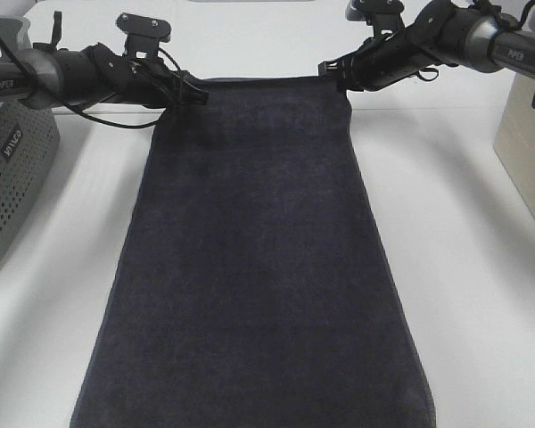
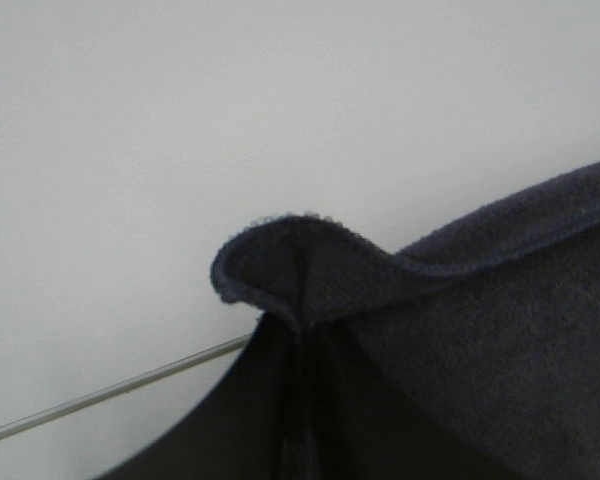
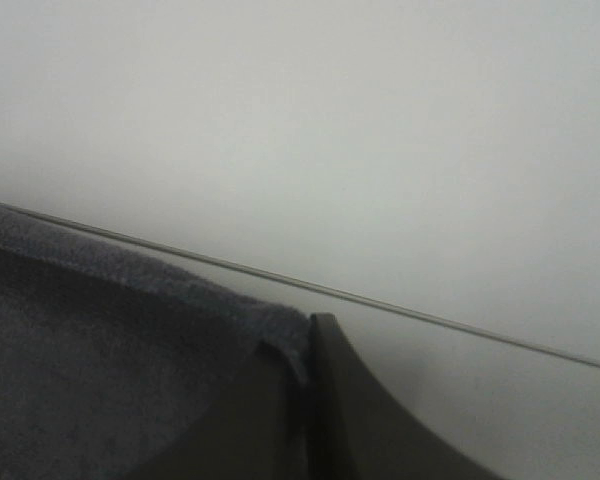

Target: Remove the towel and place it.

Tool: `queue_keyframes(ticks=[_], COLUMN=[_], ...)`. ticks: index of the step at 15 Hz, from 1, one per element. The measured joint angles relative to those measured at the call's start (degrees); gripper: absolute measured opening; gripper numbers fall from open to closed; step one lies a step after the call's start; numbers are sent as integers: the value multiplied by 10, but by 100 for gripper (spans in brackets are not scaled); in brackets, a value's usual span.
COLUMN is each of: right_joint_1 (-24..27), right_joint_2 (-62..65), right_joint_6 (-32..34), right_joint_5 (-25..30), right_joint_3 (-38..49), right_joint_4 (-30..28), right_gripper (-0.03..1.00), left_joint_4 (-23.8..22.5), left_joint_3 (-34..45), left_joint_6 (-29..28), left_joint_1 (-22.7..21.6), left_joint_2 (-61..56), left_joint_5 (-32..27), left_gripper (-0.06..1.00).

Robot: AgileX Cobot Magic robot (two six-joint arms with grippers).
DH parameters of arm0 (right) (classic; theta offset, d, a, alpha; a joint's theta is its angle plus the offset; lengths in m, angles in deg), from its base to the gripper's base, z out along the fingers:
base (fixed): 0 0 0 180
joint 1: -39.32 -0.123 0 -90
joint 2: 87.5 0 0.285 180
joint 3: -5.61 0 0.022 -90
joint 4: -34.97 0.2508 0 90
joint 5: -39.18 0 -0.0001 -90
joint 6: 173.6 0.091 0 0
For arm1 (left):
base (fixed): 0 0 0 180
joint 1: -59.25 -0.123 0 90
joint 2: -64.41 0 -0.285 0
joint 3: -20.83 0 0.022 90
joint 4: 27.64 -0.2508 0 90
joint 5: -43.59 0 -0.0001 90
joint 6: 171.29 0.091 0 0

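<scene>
The dark charcoal towel (image 1: 259,267) is stretched lengthwise over the white table, from its far end, held up off the table by both grippers, down to the near edge of the exterior view. My left gripper (image 1: 196,92) is shut on its far left corner. In the left wrist view that corner (image 2: 280,260) bunches up in a fold above the closed dark fingers (image 2: 250,420). At the far right corner, my right gripper (image 1: 332,71) is shut on the hem. The right wrist view shows that towel edge (image 3: 130,300) pinched between its fingers (image 3: 350,410).
A grey perforated basket (image 1: 9,169) stands at the left edge of the table. A beige box (image 1: 526,152) stands at the right edge. Bare white table (image 1: 464,294) lies on both sides of the towel.
</scene>
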Motion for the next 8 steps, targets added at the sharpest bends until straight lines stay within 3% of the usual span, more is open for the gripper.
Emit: queue_keyframes(ticks=[2, 5, 6, 8], right_joint_1=[0, 0, 0, 0], right_joint_2=[0, 0, 0, 0], right_joint_6=[0, 0, 0, 0], right_joint_5=[-4, -4, -4, -3], right_joint_3=[0, 0, 0, 0], right_joint_4=[9, 9, 7, -9], right_gripper=[21, 62, 67, 69], left_joint_4=[0, 0, 0, 0], left_joint_3=[0, 0, 0, 0], left_joint_6=[1, 2, 2, 2], left_joint_1=[0, 0, 0, 0], left_joint_2=[10, 21, 22, 22], left_joint_5=[18, 61, 74, 88], left_gripper=[24, 64, 72, 76])
